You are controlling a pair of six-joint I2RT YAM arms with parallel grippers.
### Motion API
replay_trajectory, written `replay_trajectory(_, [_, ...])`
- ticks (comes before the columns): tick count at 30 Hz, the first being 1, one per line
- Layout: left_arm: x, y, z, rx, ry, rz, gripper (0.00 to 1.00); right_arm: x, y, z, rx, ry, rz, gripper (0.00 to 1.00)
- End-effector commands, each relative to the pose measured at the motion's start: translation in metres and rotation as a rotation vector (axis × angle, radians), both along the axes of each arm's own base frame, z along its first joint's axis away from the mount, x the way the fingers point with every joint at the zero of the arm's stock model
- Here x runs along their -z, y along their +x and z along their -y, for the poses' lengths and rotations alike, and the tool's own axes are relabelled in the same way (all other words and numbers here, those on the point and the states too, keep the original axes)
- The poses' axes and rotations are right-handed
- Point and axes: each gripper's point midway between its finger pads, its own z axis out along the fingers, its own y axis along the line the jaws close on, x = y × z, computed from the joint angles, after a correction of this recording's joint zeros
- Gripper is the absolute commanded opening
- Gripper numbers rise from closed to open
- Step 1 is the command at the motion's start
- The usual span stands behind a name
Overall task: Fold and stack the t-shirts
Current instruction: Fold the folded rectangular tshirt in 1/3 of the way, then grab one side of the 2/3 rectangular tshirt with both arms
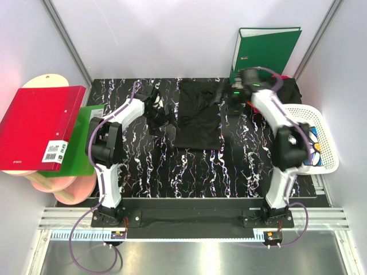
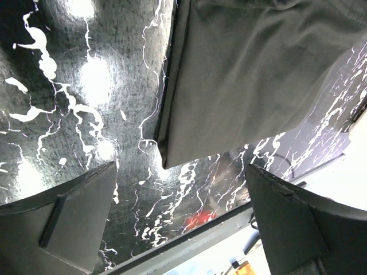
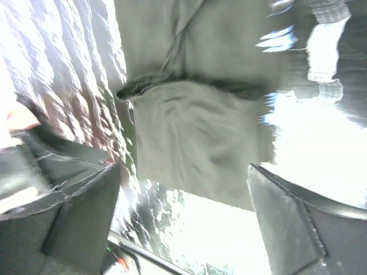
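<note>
Right now we see a plain black short-sleeved cloth t-shirt [image 1: 198, 117] lying spread on the far middle of the black tabletop veined with white [image 1: 189, 172], between the two arms. Its cloth is rumpled rather than smooth.

We find the left gripper [image 1: 156, 110] just beside the shirt's left edge. In the left wrist view its two dark fingers [image 2: 69, 223] stand wide apart with only bare tabletop between them. The shirt's edge lies just beyond them, untouched.

We find the right gripper [image 1: 230, 94] at the shirt's far right corner. In the right wrist view its fingers [image 3: 298, 229] are likewise spread wide. A layer of grey-looking cloth lies beneath them, and none of it is pinched. Both sets of jaws are open and hold nothing.

A white plastic lattice basket [image 1: 321, 123] sits at the table's right edge, and we can make out something with a blue and white print [image 1: 314, 150] inside it. A green ring binder [image 1: 266, 48] stands upright against the back wall. Off the left edge, a red binder [image 1: 40, 123] lies on a green flat sheet [image 1: 80, 143] and pale round boards [image 1: 71, 186].
</note>
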Motion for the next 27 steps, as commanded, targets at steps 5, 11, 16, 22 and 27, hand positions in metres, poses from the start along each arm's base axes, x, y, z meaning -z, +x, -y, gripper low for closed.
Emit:
replay_trajectory(5, [0.023,-0.004,0.003,-0.018,-0.041,-0.023,0.99,0.014,-0.047,0.086,0.277,0.202,-0.093,0.96])
replay_trajectory(11, [0.040,-0.007,0.002,-0.053,-0.035,-0.041,0.92,0.077,-0.090,0.066,0.278,0.314,-0.318,0.88])
replay_trajectory(16, [0.044,-0.005,0.005,-0.047,-0.030,-0.040,0.92,0.097,-0.097,0.055,0.254,0.375,-0.419,0.84])
replay_trajectory(22, [0.051,-0.008,0.016,-0.035,-0.028,-0.064,0.84,0.109,-0.097,0.041,0.236,0.428,-0.522,0.82])
replay_trajectory(27, [0.057,-0.013,0.028,-0.037,-0.013,-0.109,0.76,0.116,-0.106,0.025,0.179,0.395,-0.658,0.82])
